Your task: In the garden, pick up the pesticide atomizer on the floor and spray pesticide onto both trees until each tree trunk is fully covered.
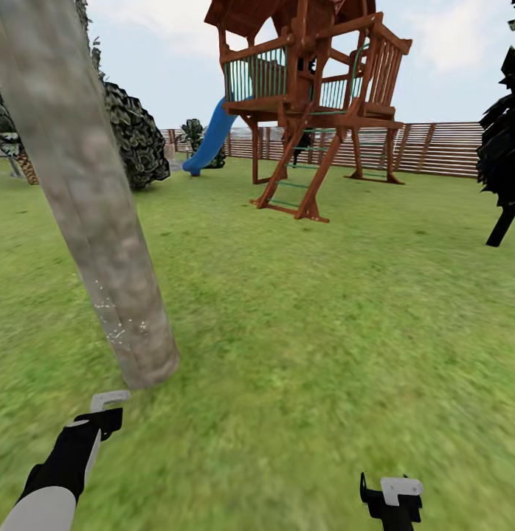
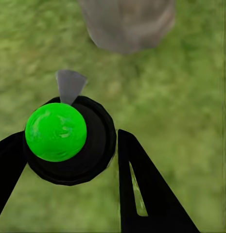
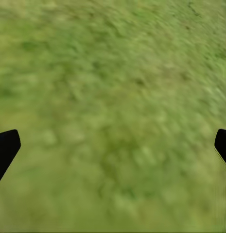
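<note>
Left wrist: my left jaws (image 2: 69, 170) are clamping the green-topped atomizer (image 2: 56, 132), trunk (image 2: 126, 22) ahead.
Head: white specks (image 1: 113, 324) are dotting that trunk.
Right wrist: my right jaws (image 3: 113, 148) are gaping apart over grass (image 3: 117, 97).

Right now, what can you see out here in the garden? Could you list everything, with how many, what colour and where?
Tree trunk: one, mottled grey-brown, leaning, close ahead on the left.
Pesticide specks: a few, white, low on that trunk.
Spray bottle: one, black with a green cap and grey nozzle, held in the left claw, aimed toward the trunk base.
Play tower: one, reddish-brown wood, far ahead at centre.
Slide: one, blue, on the tower's left side.
Bush: one, dark green, behind the trunk.
Dark tree: one, black-leaved, far right.
Fence: one, brown slats, along the back.
Lawn: green, all around.
Left claw: black, shut on the bottle.
Right claw: black, open over grass.
</note>
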Controlling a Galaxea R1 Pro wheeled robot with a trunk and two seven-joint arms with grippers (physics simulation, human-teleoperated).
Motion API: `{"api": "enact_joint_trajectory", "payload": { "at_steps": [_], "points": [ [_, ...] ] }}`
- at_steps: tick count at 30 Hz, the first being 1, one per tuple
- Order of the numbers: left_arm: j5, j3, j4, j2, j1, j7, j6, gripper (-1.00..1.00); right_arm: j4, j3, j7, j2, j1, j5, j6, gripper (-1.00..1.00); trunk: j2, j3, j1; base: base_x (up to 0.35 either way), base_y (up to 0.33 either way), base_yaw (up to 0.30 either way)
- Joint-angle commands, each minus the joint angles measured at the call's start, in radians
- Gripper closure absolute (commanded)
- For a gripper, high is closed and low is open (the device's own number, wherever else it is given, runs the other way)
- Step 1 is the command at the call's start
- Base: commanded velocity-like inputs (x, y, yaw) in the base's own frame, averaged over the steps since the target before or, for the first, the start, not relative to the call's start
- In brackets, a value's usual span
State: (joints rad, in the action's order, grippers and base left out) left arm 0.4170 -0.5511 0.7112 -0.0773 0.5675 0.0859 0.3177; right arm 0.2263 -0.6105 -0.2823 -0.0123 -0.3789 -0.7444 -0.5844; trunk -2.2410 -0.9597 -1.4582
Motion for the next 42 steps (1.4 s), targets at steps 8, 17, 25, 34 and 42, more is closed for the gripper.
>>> {"api": "enact_joint_trajectory", "payload": {
  "at_steps": [8, 17, 25, 34, 42],
  "points": [
    [-0.002, 0.006, 0.004, 0.005, 0.015, 0.001, 0.002, 1.0, 0.001, 0.0, -0.002, 0.001, 0.0, 0.0, 0.0, -1.0, 0.0, 0.0, 0.0, 0.07, -0.211, 0.08],
    [0.003, 0.037, 0.021, -0.026, 0.145, 0.003, 0.14, 1.0, 0.001, -0.001, -0.002, 0.001, 0.0, 0.002, 0.0, -1.0, 0.0, 0.0, 0.0, 0.002, -0.004, 0.243],
    [-0.003, 0.124, 0.024, -0.043, 0.152, 0.008, 0.162, 1.0, 0.001, -0.002, -0.003, 0.003, 0.0, 0.002, 0.0, -1.0, 0.0, 0.0, 0.0, 0.0, 0.0, 0.007],
    [-0.001, 0.135, 0.113, -0.029, 0.156, 0.007, 0.197, 1.0, 0.001, -0.002, -0.003, 0.002, 0.0, 0.002, 0.0, -1.0, 0.0, 0.0, 0.0, 0.026, -0.022, 0.116],
    [0.002, 0.137, 0.116, -0.02, 0.15, 0.003, 0.196, 1.0, 0.001, -0.002, -0.003, 0.002, 0.0, 0.002, 0.0, -1.0, 0.0, 0.0, 0.0, 0.117, -0.23, 0.041]
  ]
}}
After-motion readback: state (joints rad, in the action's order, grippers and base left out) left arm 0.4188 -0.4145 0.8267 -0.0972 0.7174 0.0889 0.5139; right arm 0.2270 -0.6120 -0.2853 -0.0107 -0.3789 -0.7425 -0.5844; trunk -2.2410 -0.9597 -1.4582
